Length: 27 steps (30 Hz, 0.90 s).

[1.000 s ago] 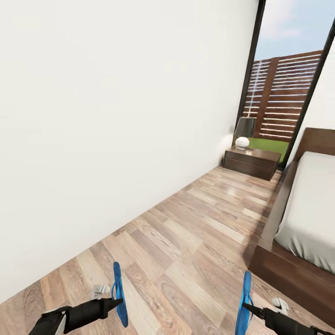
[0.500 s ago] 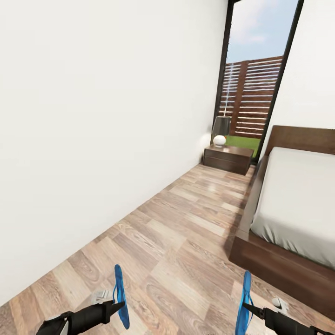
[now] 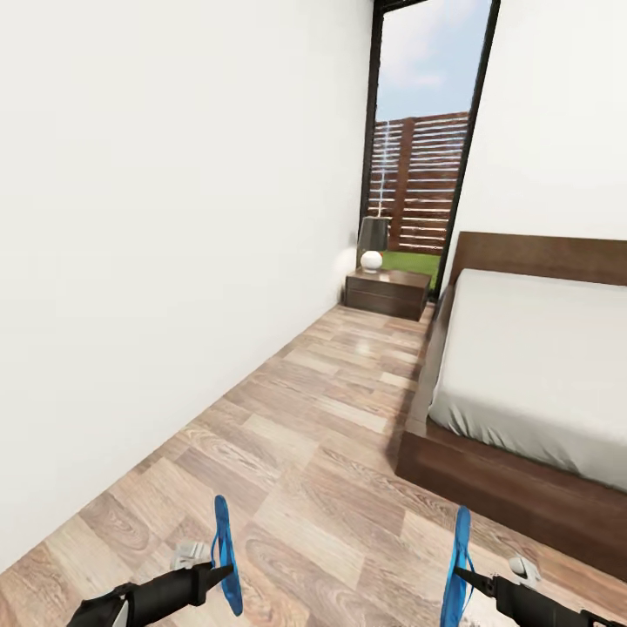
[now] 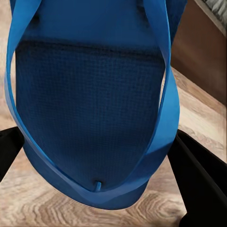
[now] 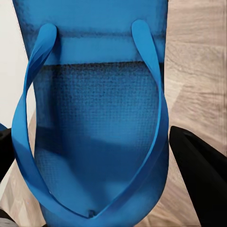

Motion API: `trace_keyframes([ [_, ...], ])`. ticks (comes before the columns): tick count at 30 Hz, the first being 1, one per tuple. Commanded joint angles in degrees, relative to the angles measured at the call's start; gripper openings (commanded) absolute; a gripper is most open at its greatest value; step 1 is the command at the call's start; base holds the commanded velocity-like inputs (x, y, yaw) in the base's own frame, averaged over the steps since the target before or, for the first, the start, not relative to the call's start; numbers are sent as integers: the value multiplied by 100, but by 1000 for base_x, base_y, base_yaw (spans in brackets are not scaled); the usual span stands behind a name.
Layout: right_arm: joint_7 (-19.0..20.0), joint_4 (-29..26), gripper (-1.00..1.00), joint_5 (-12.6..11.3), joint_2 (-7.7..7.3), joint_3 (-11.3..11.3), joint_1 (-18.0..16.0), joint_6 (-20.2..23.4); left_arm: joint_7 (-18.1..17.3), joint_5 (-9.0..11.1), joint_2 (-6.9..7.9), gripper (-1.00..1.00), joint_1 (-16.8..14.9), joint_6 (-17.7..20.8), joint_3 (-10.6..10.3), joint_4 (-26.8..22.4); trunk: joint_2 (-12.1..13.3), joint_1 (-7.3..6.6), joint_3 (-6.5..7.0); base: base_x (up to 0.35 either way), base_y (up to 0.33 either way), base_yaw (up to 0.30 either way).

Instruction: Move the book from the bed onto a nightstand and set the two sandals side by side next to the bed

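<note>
A sandal in each hand, bed [image 3: 531, 366] at 2 o'clock

My left fingers [image 3: 209, 575] grip one blue sandal [image 3: 225, 553]; right fingers [image 3: 466, 579] grip the other sandal [image 3: 456, 570]

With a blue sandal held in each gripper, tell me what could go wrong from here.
1. Each flat bright blue sandal, left and right, is pinched on edge by the left gripper and right gripper, so one may slip or swing.
2. The dark brown wooden bed frame lies close ahead on the right; the right arm could clip it.
3. Released on edge, the sandals may topple and not lie side by side on the wood-plank floor.
</note>
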Motion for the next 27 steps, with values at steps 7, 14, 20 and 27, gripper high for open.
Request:
trace_keyframes([
  [7, 23, -4, -100, 44, 4, -52, -7, 53, -43, -34, -6, -100, -4, 59, 49, -10, -3, -1, -6, 0, 0, -283],
  [14, 23, -4, -100, 46, 4, -52, -7, 51, -43, -34, -6, -100, -3, 59, 49, -10, -3, -1, -6, 0, 0, -283],
  [20, 23, -2, -100, 45, 4, -52, -7, 53, -43, -34, -6, -100, -3, 59, 49, -10, -3, -1, -6, 0, 0, -283],
  [27, 23, -4, -100, 44, 4, -52, -7, 53, -43, -34, -6, -100, -4, 59, 49, -10, -3, -1, -6, 0, 0, -283],
])
